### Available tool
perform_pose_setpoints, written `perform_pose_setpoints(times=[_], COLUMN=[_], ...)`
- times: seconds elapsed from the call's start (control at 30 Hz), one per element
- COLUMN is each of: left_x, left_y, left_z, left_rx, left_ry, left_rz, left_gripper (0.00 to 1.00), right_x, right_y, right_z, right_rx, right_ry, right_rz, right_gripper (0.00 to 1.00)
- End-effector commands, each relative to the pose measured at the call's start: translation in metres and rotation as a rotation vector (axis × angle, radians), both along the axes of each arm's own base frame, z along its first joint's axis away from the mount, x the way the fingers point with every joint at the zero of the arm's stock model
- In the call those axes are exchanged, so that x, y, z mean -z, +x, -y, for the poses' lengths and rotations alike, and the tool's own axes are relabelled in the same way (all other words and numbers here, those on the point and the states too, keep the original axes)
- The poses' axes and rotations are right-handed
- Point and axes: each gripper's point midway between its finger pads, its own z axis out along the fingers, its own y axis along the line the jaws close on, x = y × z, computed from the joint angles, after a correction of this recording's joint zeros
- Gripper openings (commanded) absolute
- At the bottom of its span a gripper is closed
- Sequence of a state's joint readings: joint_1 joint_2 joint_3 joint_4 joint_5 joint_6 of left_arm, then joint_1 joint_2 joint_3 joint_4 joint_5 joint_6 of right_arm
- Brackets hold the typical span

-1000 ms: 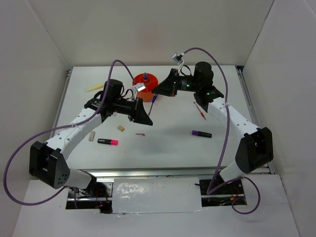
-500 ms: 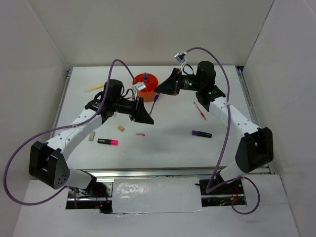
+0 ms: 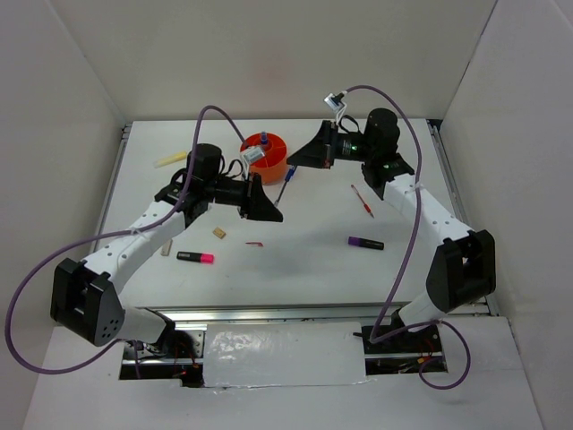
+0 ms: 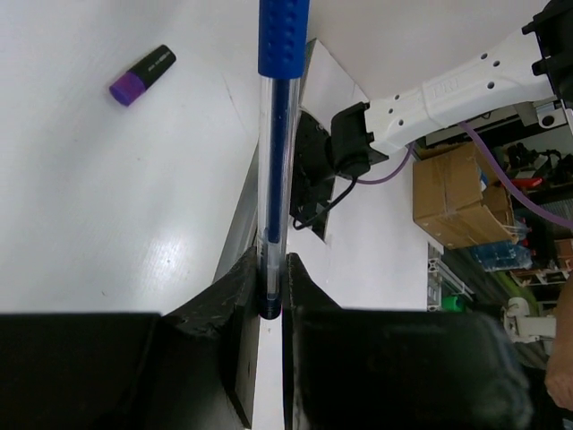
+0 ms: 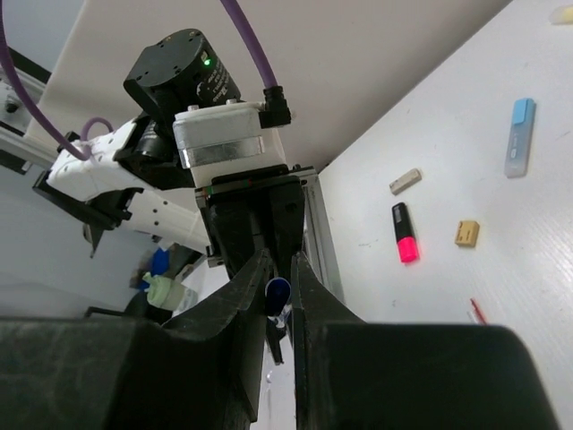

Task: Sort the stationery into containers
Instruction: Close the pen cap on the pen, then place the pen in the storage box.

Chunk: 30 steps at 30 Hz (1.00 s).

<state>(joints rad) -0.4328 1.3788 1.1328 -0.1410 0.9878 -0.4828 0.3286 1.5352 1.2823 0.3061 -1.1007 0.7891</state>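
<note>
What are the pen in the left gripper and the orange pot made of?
Blue pen: clear glossy plastic barrel, ink tube visible through it; dimpled blue grip, probably rubber. Orange pot: likely smooth moulded plastic, evenly bright.

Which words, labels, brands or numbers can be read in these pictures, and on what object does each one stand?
None can be read.
Purple-black marker: any print is too blurred to read.
Pink-black highlighter: any print is too small to read.
Cardboard box: no legible label.
</note>
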Motion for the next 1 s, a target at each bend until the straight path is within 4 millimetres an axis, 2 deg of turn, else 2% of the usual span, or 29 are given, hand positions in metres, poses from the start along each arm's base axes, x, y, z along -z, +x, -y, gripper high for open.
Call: perform_pose_setpoints(times=[0.0,0.1,0.23,0.4,0.43,0.57,0.6,0.63,0.7,0.73,0.77,0.8,0.83,0.87,0.9,0.97], left_x=[-0.058,-0.052,-0.048,-0.045,-0.044,-0.035,-0.027,-0.022,-0.015,-0.012,-0.01,-0.014,-0.012,-0.014,-0.017,-0.019], left_y=[0.029,0.027,0.023,0.014,0.01,-0.003,-0.009,-0.014,-0.022,-0.024,-0.02,-0.019,-0.014,-0.002,0.005,0.024], left_z=[0.0,0.0,0.002,0.007,0.008,0.008,0.005,0.003,-0.006,-0.01,-0.016,-0.023,-0.03,-0.044,-0.052,-0.073], left_rx=[-0.103,-0.103,-0.088,-0.048,-0.03,0.026,0.032,0.045,0.051,0.044,0.014,-0.014,-0.049,-0.111,-0.147,-0.235], left_ry=[-0.118,-0.108,-0.106,-0.099,-0.102,-0.076,-0.048,-0.036,-0.004,0.009,0.03,0.034,0.036,0.032,0.032,0.051], left_rz=[0.281,0.275,0.272,0.268,0.266,0.289,0.256,0.252,0.277,0.286,0.307,0.314,0.305,0.282,0.283,0.281], left_gripper=[0.22,0.28,0.51,0.69,0.75,0.86,0.87,0.87,0.9,0.9,0.91,0.99,0.99,0.99,0.99,0.99], right_x=[0.011,0.001,-0.004,-0.004,-0.003,-0.015,-0.016,-0.025,-0.025,-0.039,-0.031,-0.034,-0.048,-0.041,-0.051,-0.048], right_y=[-0.04,-0.031,-0.029,-0.028,-0.025,-0.012,-0.007,0.001,0.017,0.025,0.036,0.043,0.052,0.063,0.072,0.089], right_z=[0.002,0.009,0.011,0.011,0.012,0.021,0.024,0.027,0.039,0.043,0.047,0.052,0.054,0.058,0.059,0.063], right_rx=[-0.219,-0.189,-0.179,-0.174,-0.167,-0.122,-0.106,-0.083,-0.021,0.01,0.062,0.098,0.135,0.193,0.219,0.296], right_ry=[-0.022,-0.011,-0.002,0.001,0.001,0.008,0.004,0.005,-0.026,-0.036,-0.086,-0.112,-0.134,-0.196,-0.214,-0.272], right_rz=[-0.126,-0.106,-0.102,-0.1,-0.102,-0.057,-0.061,-0.037,-0.003,0.047,0.06,0.098,0.159,0.198,0.248,0.287], right_gripper=[0.0,0.0,0.0,0.0,0.0,0.0,0.0,0.0,0.0,0.0,0.0,0.0,0.0,0.0,0.0,0.0])
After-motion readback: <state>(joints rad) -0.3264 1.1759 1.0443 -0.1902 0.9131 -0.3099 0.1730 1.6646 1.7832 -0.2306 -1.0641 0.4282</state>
